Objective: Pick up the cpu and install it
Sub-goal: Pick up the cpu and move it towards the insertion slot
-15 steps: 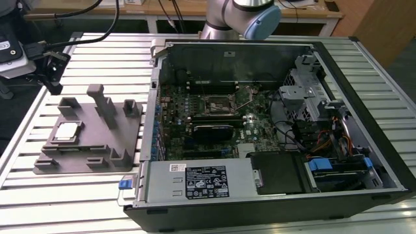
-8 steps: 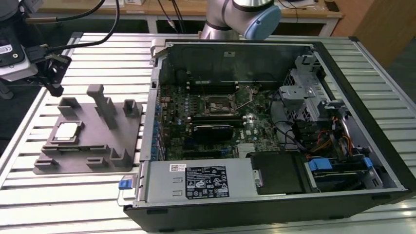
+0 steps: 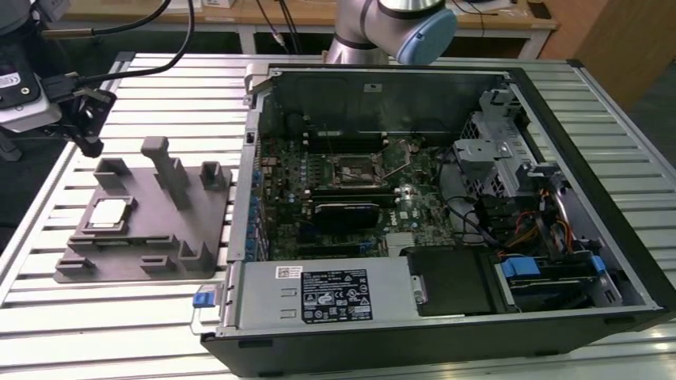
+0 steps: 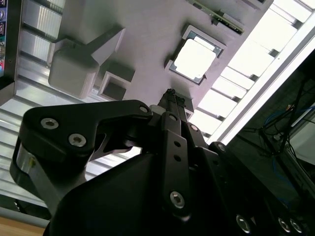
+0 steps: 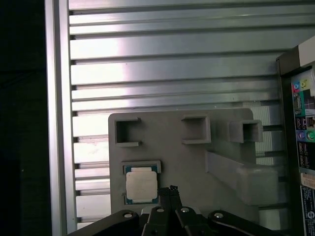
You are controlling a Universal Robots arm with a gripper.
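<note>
Second wrist view gives me the jaws closed on nothing, their tips hanging over the grey fixture (image 4: 142, 34) close to the cpu (image 4: 195, 59) but apart from it. In the first wrist view the tips sit just beside one corner of the cpu (image 5: 141, 185), which lies flat, silvery top up, in a shallow square recess of the fixture (image 5: 187, 162). A thin green edge shows around the metal.

From the exterior view I see the cpu (image 3: 110, 214) near the fixture's (image 3: 206, 229) edge on the exterior view's left, with the jaws above the fixture's far end. The fixture rests on the slatted aluminium bench (image 3: 158, 95).

Between the cpu and the open computer case (image 3: 591, 111) stand the fixture's upright posts (image 3: 167, 170) and the case's side wall (image 3: 253, 166). Inside, the black-framed socket (image 3: 354, 168) sits on the motherboard (image 3: 290, 190).

As for writing, the power supply box (image 3: 264, 297) carries a small white sticker (image 3: 286, 272) and a larger black label (image 3: 338, 294) with white print. A strip of coloured port markings (image 5: 306, 132) runs along the case edge in the first wrist view.
</note>
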